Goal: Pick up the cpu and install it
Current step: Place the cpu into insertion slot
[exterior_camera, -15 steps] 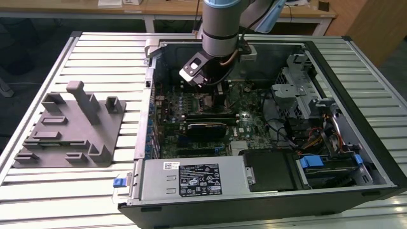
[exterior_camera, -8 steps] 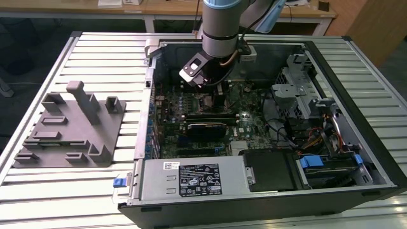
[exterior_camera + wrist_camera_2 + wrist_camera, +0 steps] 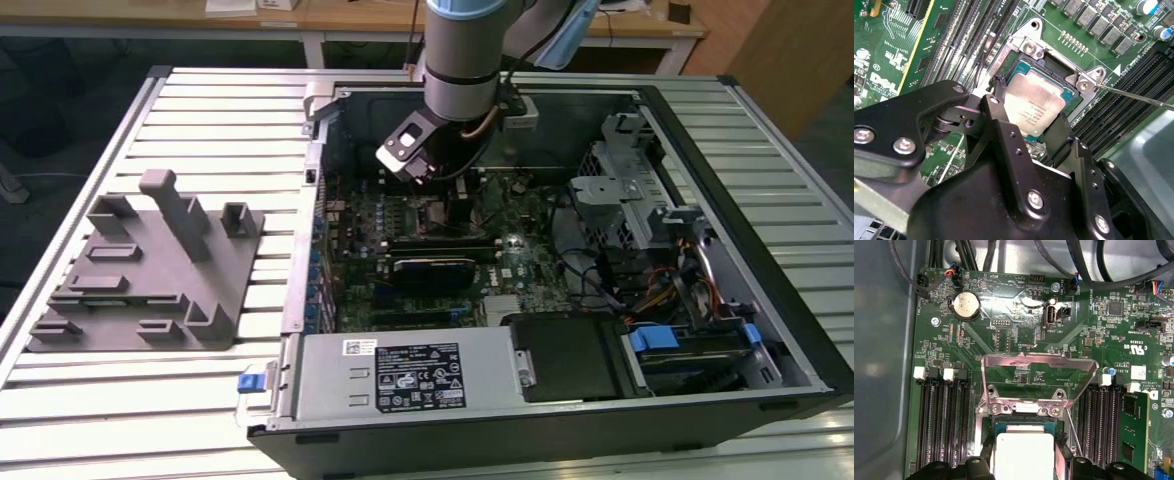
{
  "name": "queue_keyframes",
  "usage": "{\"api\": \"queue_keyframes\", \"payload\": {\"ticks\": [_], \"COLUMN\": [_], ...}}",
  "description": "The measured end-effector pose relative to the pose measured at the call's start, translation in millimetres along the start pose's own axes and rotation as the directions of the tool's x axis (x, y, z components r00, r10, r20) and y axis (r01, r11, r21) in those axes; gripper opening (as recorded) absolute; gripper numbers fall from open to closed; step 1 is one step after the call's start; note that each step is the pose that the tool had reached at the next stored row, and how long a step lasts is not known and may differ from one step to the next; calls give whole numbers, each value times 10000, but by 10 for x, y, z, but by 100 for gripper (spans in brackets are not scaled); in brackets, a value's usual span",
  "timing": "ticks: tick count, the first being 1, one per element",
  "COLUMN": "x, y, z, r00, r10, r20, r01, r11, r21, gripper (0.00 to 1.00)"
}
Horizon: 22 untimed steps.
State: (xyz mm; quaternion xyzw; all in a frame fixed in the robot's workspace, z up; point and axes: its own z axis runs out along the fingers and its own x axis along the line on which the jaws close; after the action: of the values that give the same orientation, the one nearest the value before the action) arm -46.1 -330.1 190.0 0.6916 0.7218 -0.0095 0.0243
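Over the open socket [image 3: 1021, 410], low within its frame: cpu [image 3: 1036, 100], pinched at two opposite edges by gripper [image 3: 1026, 120], jaws parted only chip-wide; judged hazard: skewed seating, bent socket contacts, if released tilted or off-register.
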Motion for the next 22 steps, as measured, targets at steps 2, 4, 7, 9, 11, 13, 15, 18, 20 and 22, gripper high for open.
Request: {"api": "queue_keyframes", "payload": {"ticks": [2, 4, 7, 9, 11, 13, 15, 18, 20, 22], "x": [1, 1, 2, 3, 1, 1, 2, -1, 0, -1], "y": [0, 0, 1, 2, 1, 1, 1, 2, 2, 2], "z": [2, 2, 5, 7, 4, 4, -9, -49, -48, -49], "r00": [10000, 10000, 10000, 10000, 10000, 10000, 10000, 10000, 10000, 10000], "r10": [0, 0, 1, 0, 0, 0, 0, 0, 0, 0], "r20": [-4, -4, -13, -16, -7, -7, -10, -7, -9, -9], "r01": [0, 0, -1, 0, 0, 0, 0, 0, 0, 0], "r11": [10000, 10000, 10000, 10000, 10000, 10000, 10000, 10000, 10000, 10000], "r21": [-3, -3, -10, -11, -5, -4, -6, -4, -5, -4], "gripper": [55, 55, 62, 62, 62, 62, 62, 62, 62, 62]}}
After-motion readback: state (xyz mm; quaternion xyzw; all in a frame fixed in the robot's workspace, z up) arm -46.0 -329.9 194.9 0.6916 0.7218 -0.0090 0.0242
